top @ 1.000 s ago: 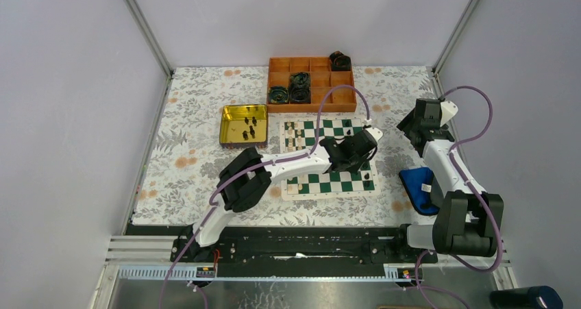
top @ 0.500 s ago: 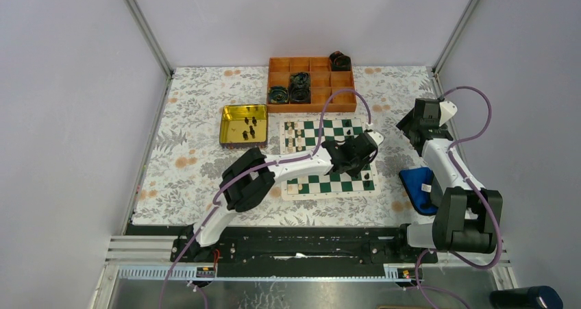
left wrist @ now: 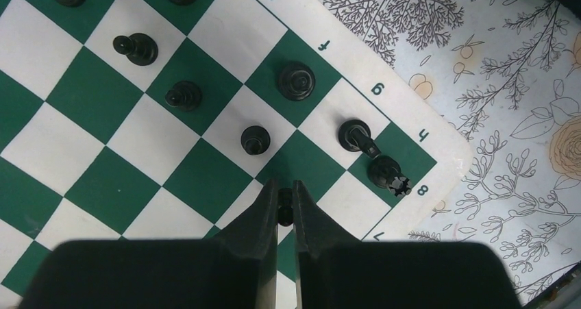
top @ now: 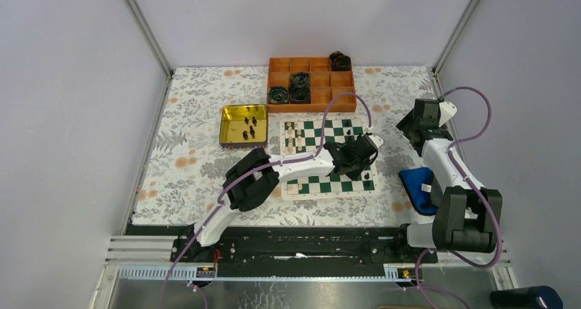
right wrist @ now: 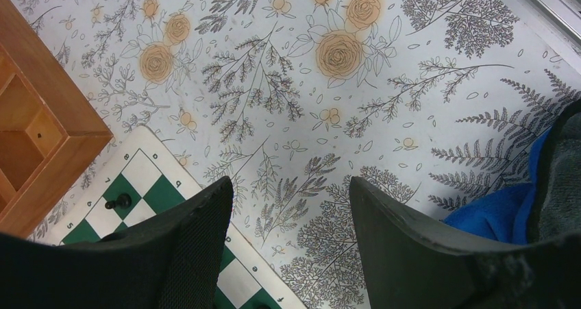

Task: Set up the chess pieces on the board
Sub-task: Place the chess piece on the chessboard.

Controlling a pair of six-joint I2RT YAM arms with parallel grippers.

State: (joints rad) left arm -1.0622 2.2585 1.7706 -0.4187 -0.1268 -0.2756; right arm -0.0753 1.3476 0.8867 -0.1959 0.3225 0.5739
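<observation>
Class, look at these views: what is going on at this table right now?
The left gripper is over the board's h8 corner, its fingers closed on a small black piece, beside black chessmen standing there. The right gripper hangs open over the tablecloth next to the board, holding nothing. A few black pieces lie in the yellow tin.

From my remote seat: green-and-white chessboard mat (top: 322,127) flat on the flowered worktop (top: 199,151); small black chessmen (left wrist: 255,140) cluster by its h8 corner, cream-white chessmen (top: 296,135) line the opposite edge.
</observation>
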